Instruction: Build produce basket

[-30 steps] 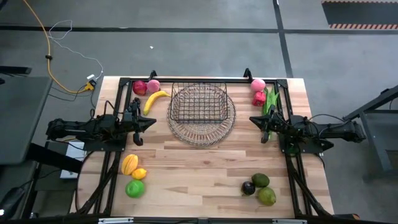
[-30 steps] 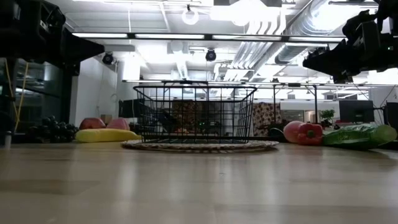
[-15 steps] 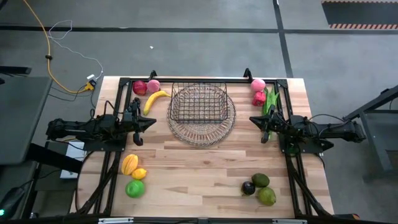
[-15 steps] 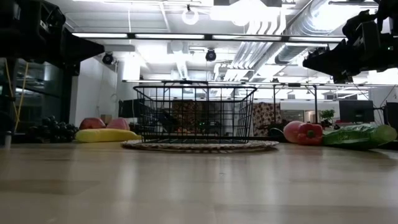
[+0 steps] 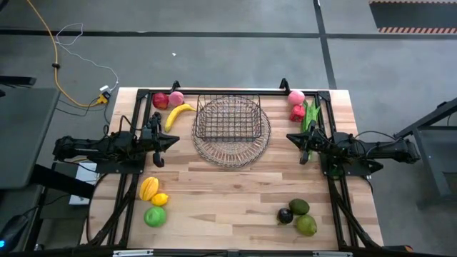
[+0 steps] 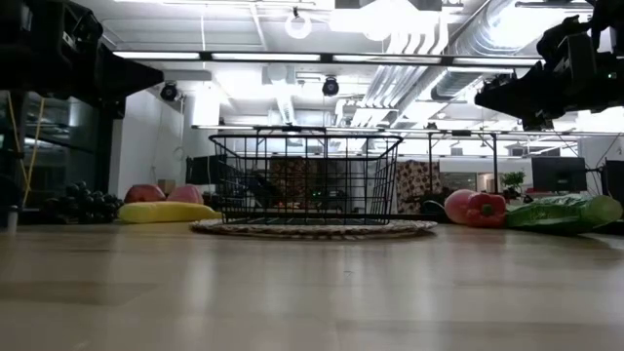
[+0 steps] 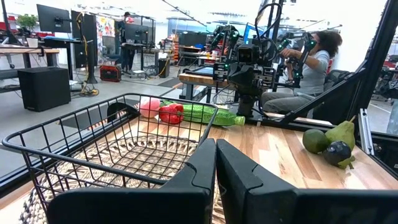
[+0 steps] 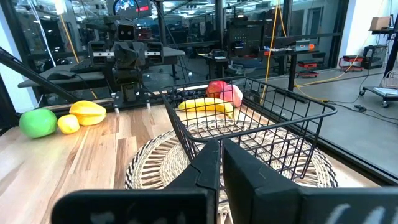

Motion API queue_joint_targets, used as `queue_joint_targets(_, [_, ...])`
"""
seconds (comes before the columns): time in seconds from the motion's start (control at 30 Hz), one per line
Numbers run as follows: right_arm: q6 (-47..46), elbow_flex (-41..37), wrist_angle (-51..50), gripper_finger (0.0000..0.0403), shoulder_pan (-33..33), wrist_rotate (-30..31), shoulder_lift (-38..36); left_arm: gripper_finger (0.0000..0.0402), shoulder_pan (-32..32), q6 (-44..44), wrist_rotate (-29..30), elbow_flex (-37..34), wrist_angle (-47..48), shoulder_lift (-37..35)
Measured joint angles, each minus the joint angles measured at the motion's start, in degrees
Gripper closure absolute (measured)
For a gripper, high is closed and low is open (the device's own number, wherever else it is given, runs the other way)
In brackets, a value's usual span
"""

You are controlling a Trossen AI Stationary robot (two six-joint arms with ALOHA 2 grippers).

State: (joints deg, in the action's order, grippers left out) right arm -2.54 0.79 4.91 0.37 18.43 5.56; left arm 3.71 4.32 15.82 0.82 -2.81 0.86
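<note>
The dark wire basket (image 5: 228, 119) stands on a round woven dish (image 5: 232, 151) at the table's far middle, with nothing in it. Produce lies in groups: a banana (image 5: 178, 113) with red and pink fruit (image 5: 167, 99) far left; pink and red pieces (image 5: 296, 104) with long green pods (image 5: 310, 116) far right; orange, yellow and green fruit (image 5: 153, 201) near left; green and dark purple pieces (image 5: 297, 215) near right. My left gripper (image 5: 176, 140) is shut, level, left of the basket. My right gripper (image 5: 289, 137) is shut, level, right of it.
A black frame rail (image 5: 228, 91) runs along the table's far edge, with rails down both sides. Bare wooden tabletop (image 5: 228, 200) lies between the near fruit groups. A seated person (image 7: 308, 68) shows beyond the table in the left wrist view.
</note>
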Motion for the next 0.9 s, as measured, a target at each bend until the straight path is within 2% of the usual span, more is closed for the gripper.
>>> queue_joint_targets(0.9, [0.01, -0.01, 0.0, 0.0391, -0.01, -0.02, 0.0, 0.0398, 0.02, 0.0, 0.08, 0.01, -0.02, -0.01])
